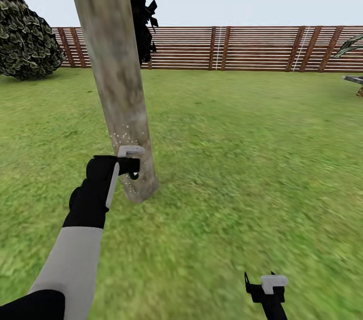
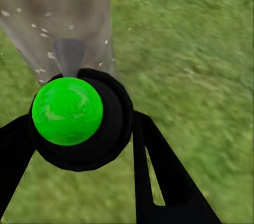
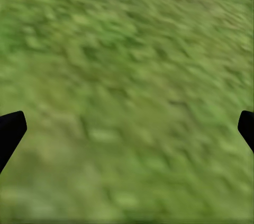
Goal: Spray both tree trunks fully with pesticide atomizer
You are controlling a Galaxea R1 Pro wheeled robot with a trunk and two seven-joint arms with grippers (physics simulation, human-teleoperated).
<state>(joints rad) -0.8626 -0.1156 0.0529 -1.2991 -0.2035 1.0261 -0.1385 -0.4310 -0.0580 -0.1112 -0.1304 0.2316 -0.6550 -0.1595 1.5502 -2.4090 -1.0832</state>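
A thick grey-brown tree trunk [image 1: 118, 83] leans up from the grass floor [image 1: 242, 158]. My left gripper [image 1: 123, 166] is right at its base, shut on the pesticide atomizer [image 1: 133, 167]. In the left wrist view the atomizer [image 2: 79, 123] is a black body with a bright green ball on top, held between the black fingers [image 2: 159, 171], and its grey nozzle [image 2: 69, 57] points at the trunk [image 2: 53, 7]. Whitish pesticide specks [image 1: 121, 137] dot the lower trunk, and the wrist view shows the specks [image 2: 42, 28] up close. My right gripper [image 1: 267, 287] hangs low over the grass, open and empty [image 3: 127, 128].
A brown slatted fence [image 1: 252, 48] closes the far side of the lawn. A round dark bush [image 1: 25, 38] stands at the far left. Dark foliage [image 1: 141, 7] hangs behind the trunk. A palm frond [image 1: 350, 45] and a grey slab [image 1: 353, 79] sit at the right edge.
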